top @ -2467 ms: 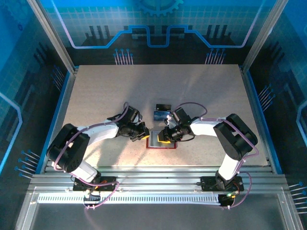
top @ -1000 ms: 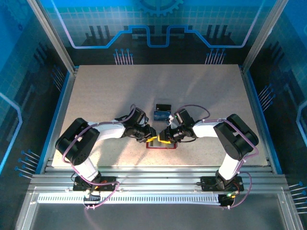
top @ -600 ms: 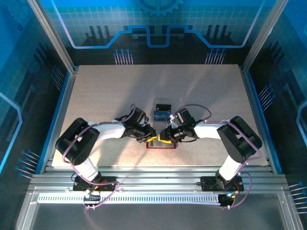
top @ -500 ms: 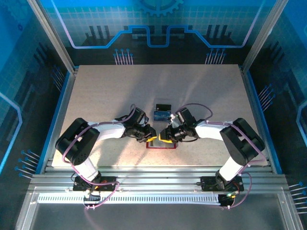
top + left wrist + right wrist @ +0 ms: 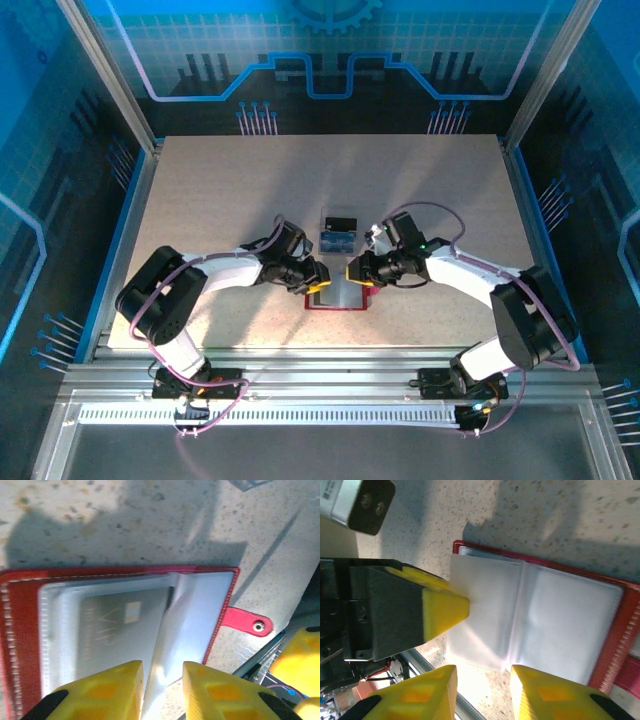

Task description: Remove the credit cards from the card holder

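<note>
Card holder (image 5: 337, 296) lies open on the table (image 5: 220, 200) between both grippers
Left gripper (image 5: 162, 672) straddles a raised sleeve leaf (image 5: 167, 645), probably to uncover the grey card (image 5: 117, 630) still pocketed; pinch or not, cannot tell. Right gripper (image 5: 482, 672) jaws apart, empty.

Wallet (image 5: 21, 630) shell: dark red leather-look, matt, pale stitching along edge. Pockets (image 5: 197, 612): see-through soft plastic, glossy, bit wrinkly. Card (image 5: 115, 635) inside: smooth plastic. Snap (image 5: 258, 626): shiny metal. Table (image 5: 125, 525): speckled, matt, grainy. Fingers (image 5: 97, 692): yellow plastic, smooth, low sheen.
</note>
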Controlling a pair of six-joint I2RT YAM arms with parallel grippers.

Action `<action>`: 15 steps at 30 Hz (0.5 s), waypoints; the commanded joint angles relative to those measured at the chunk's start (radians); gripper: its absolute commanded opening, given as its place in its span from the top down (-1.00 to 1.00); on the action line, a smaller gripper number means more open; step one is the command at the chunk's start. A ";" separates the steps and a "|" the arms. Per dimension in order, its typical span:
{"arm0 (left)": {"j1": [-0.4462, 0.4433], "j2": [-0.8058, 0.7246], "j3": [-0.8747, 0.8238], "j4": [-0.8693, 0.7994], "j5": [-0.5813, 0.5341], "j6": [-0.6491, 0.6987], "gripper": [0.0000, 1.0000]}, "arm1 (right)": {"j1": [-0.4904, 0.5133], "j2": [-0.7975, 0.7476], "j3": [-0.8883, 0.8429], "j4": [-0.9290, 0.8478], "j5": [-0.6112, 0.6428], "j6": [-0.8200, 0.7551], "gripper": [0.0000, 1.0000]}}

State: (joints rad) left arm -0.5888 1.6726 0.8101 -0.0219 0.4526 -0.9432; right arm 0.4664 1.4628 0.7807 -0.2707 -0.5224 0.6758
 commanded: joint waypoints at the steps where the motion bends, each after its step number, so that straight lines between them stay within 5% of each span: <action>1: -0.020 -0.027 0.049 -0.027 0.033 0.009 0.39 | -0.037 -0.042 0.018 -0.085 0.015 -0.046 0.32; 15: -0.079 0.029 0.129 -0.017 0.050 -0.002 0.15 | -0.112 -0.116 -0.024 -0.101 0.005 -0.061 0.31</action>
State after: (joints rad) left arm -0.6495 1.6768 0.9104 -0.0219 0.4721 -0.9436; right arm 0.3706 1.3670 0.7700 -0.3447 -0.5110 0.6304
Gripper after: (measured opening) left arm 0.419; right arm 0.347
